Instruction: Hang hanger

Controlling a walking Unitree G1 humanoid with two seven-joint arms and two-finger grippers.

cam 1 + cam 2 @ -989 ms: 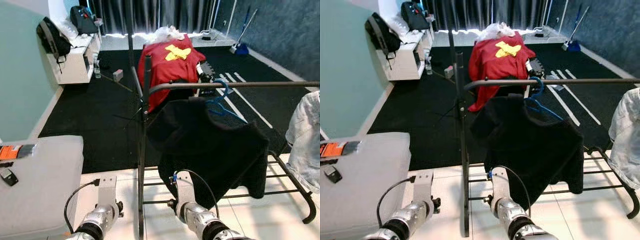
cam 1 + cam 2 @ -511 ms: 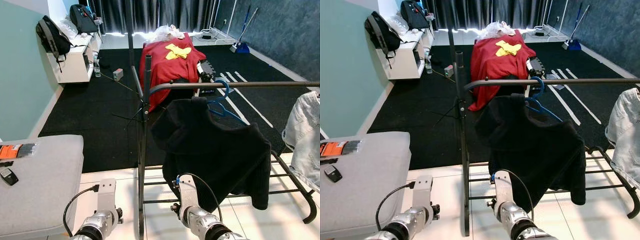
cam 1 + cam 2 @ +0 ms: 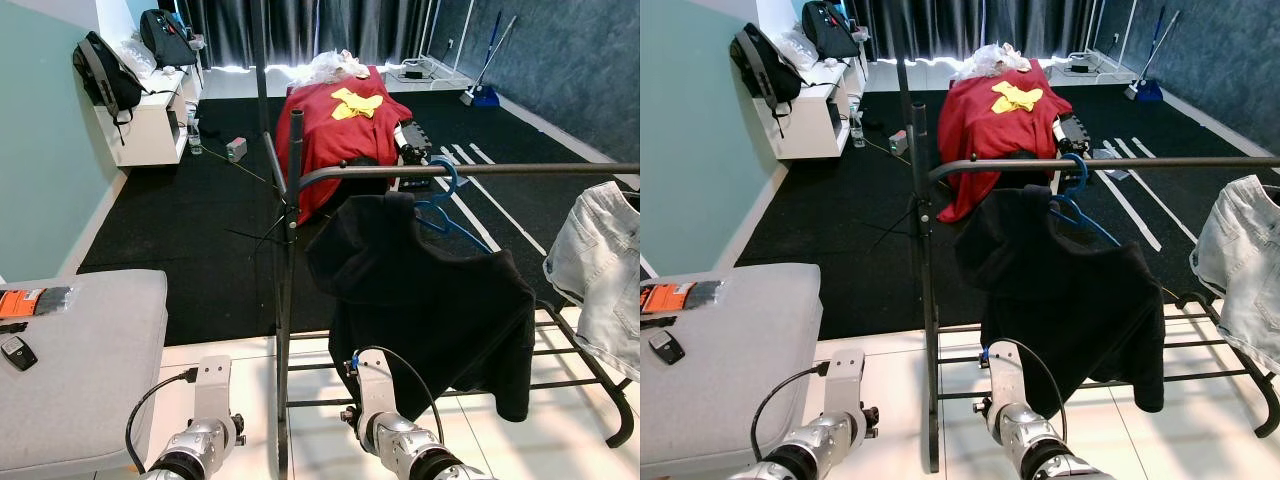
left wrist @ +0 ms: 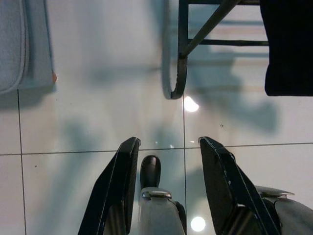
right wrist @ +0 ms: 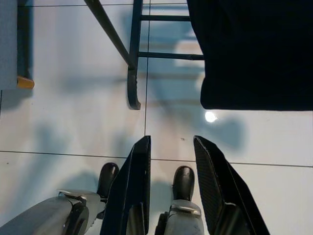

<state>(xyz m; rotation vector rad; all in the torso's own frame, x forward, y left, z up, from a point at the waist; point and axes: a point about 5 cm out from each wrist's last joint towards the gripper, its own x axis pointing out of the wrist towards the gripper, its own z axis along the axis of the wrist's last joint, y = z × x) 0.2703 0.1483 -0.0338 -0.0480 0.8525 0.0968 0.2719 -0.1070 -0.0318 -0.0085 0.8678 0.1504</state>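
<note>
Both grippers hang low over the white tiled floor (image 4: 98, 98), pointing down. We note the left gripper (image 4: 168, 152) with its two black fingers spread apart and nothing between them; beneath it we see the robot's own foot and the curved end of the rack's base. The right gripper (image 5: 171, 147) likewise has its fingers parted and carries nothing.

Working from left to right across the scene: a grey cushioned seat (image 3: 80, 350) stands at the near left, with an orange packet (image 3: 18, 301) and a small black key fob (image 3: 17, 352) lying on its left edge. Further back on the left, a white shelf unit (image 3: 150, 125) holds a black backpack (image 3: 105, 75) and a second dark bag (image 3: 165, 38).

At centre stands the black clothes rack (image 3: 288, 260), its upright post near the middle and its horizontal rail (image 3: 480, 170) running off to the right. The blue hanger (image 3: 445, 205) is hooked over this rail, and a black garment (image 3: 425, 295) hangs from it, draped unevenly, with its hem above the rack's lower bars. Behind the rack, a red cloth with a yellow patch (image 3: 340, 125) covers something on the dark carpet.

At the right, pale denim shorts (image 3: 595, 265) hang by the rail's far right end. A blue mop (image 3: 485, 70) leans against the dark far-right wall.
</note>
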